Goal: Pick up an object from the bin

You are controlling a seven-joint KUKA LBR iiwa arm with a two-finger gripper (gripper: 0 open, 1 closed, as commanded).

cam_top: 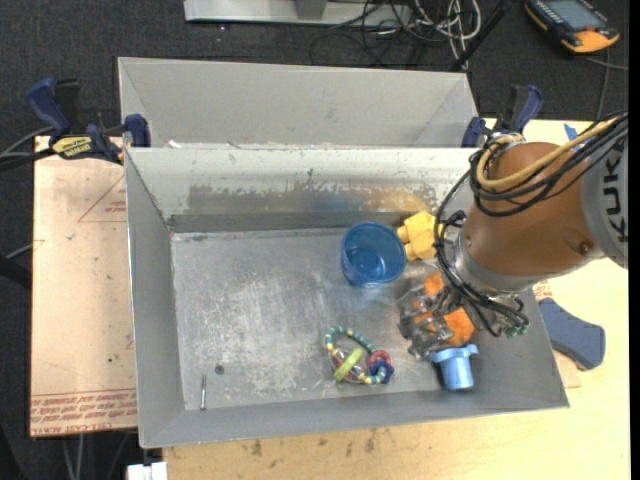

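My gripper [424,326] hangs low over the right side of the bin floor, just below the arm's orange cover. An orange piece [457,322] lies against its right side, and another orange bit [432,284] shows just above it. A small light-blue cylinder with a flared cap [455,367] lies right below the gripper, near the bin's front wall. To the upper left stands a round blue cup [373,254], with a yellow toy [418,235] beside it at the back wall.
A ring of coloured beads [356,358] lies left of the gripper near the front wall. A thin dark nail-like stick [203,392] lies in the front left corner.
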